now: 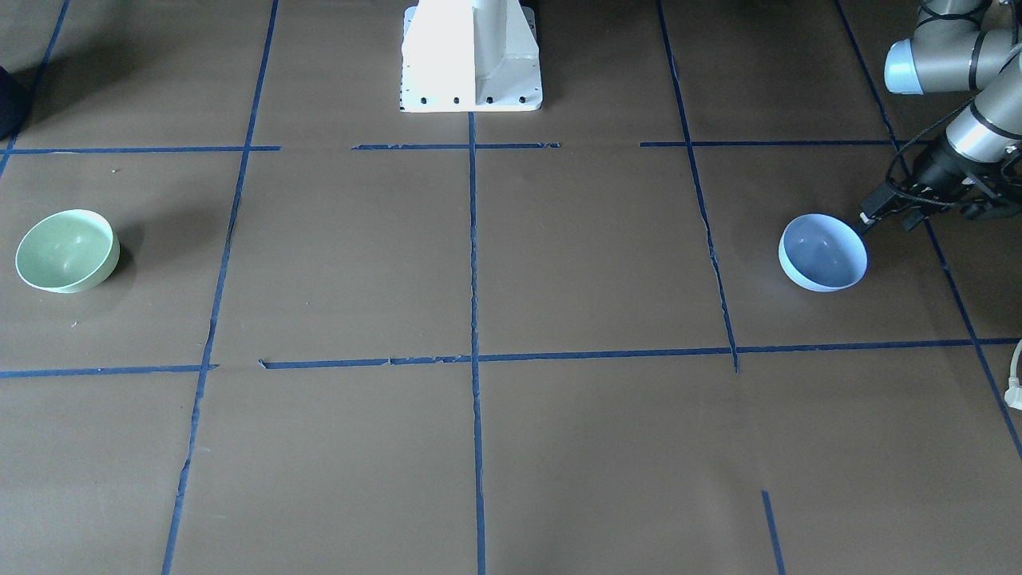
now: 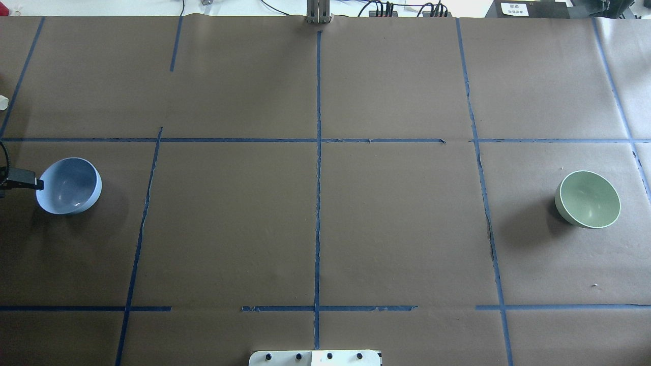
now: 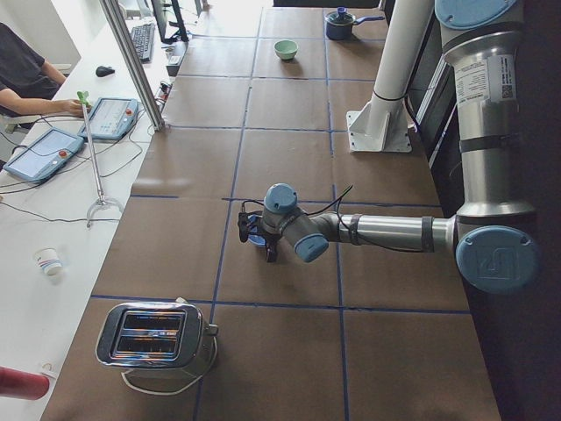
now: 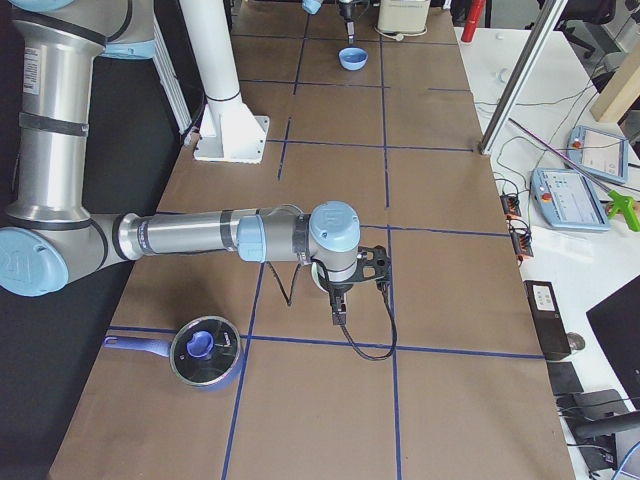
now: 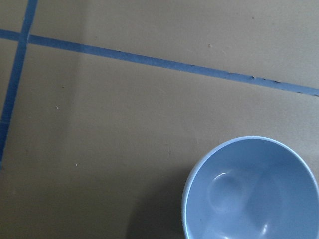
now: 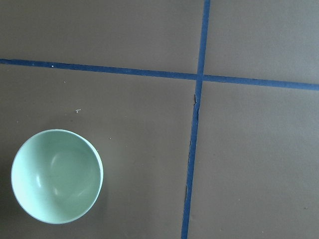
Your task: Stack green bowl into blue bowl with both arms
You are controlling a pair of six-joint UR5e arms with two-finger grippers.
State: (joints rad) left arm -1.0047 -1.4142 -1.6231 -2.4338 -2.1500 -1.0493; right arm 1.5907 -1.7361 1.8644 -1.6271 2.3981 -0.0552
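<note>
The brown bench [image 2: 325,229] is spanned by both arms: the left arm [image 3: 386,232] is stretched low beside the blue bowl [image 2: 68,185], the right arm [image 4: 200,235] near the green bowl [image 2: 587,199] (the bowls are set upright, well apart). The left claw [image 2: 31,180] is seen at the blue rim — both it and the right claw [image 4: 338,305] are wide open.

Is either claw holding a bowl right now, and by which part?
The green bowl sits free on the table. The left claw is at the rim of the blue bowl; it is open, not gripping.
</note>
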